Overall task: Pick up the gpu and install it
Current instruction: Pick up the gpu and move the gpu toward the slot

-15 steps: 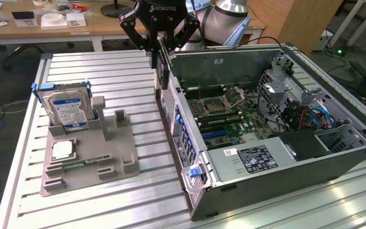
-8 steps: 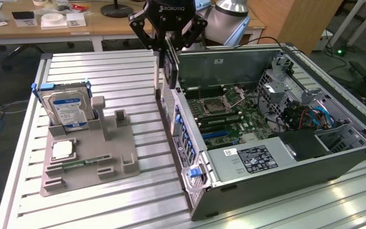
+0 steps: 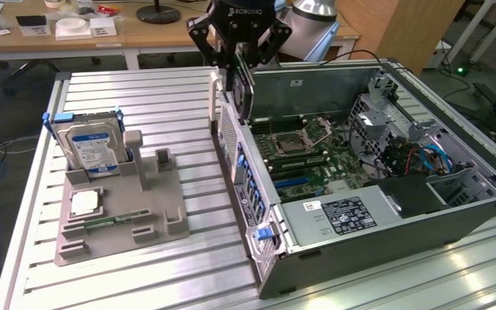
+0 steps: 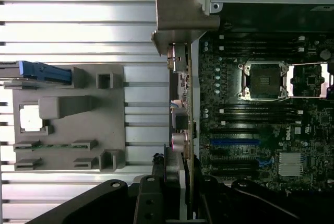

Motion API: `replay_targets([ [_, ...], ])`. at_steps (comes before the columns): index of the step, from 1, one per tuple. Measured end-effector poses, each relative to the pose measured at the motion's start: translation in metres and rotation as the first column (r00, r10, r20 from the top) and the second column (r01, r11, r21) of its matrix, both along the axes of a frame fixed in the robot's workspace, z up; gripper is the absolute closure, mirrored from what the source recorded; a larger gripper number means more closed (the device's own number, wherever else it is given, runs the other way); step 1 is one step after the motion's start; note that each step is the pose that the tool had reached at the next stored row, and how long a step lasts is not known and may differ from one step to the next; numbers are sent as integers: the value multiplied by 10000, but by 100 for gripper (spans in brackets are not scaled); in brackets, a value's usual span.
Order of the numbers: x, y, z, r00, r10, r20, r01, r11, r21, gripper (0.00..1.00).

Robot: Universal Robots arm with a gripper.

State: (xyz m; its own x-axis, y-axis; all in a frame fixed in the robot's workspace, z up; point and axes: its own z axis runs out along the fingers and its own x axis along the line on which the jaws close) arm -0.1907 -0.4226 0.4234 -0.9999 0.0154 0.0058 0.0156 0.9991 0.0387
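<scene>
The gpu [image 3: 246, 93] hangs upright and edge-on from my gripper [image 3: 243, 64], which is shut on its upper edge. It is a thin dark card with a pale metal bracket [image 3: 216, 97] at one end. It hovers above the open computer case [image 3: 420, 232], over the wall on the exterior view's left and just inside it, clear of the motherboard [image 3: 312, 161]. In the wrist view the gpu [image 4: 182, 114] runs as a narrow strip from between my fingers [image 4: 151, 203] out to its grey bracket [image 4: 180, 10], alongside the motherboard [image 4: 261, 125] and its blue slot [image 4: 235, 142].
A grey parts fixture [image 3: 157, 206] lies on the slatted table at the exterior view's left. It holds an upright hard drive [image 3: 93, 145], a square chip [image 3: 84, 203] and a green memory stick [image 3: 106, 223]. The power supply [image 3: 343, 216] fills the case's near end. A desk stands behind.
</scene>
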Motion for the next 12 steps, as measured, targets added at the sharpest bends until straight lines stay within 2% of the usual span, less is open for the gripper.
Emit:
replay_targets([
  [12, 211, 0, 0, 10000, 0, -1, 0, 10000, 0, 72],
])
